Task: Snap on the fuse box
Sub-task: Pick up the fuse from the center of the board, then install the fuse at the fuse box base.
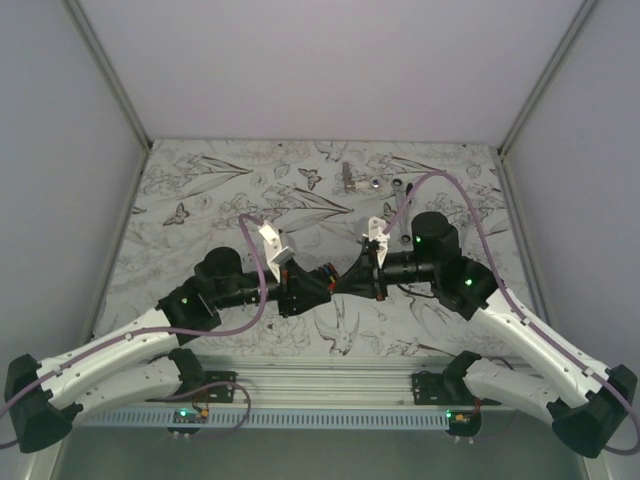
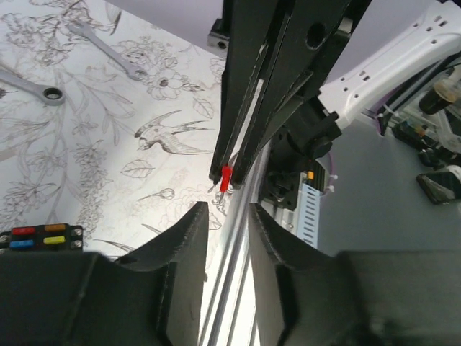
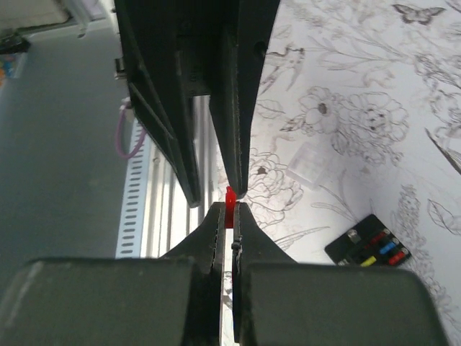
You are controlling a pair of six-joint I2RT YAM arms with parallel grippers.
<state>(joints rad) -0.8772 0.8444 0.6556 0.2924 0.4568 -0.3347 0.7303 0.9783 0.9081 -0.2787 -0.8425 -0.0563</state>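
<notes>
Fuse box (image 3: pixel 371 244), black slotted square, on floral-print table (image 3: pixel 346 130) — right tool (image 3: pixel 229 216) clamped on red fuse (image 3: pixel 229 196), left tool (image 2: pixel 228 213) apart.

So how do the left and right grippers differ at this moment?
The left gripper has its jaws apart; the right gripper is shut. The right gripper pinches a small red fuse at its tips; the left gripper grips nothing. Both point tip to tip above the table, away from the fuse box.

White arm links (image 1: pixel 110 352), black joints (image 1: pixel 225 275), black left gripper (image 2: pixel 227 213) and right gripper (image 3: pixel 229 209), purple cables (image 1: pixel 264 283), small green lights (image 1: pixel 418 240) on the circuit boards at the arm bases.
</notes>
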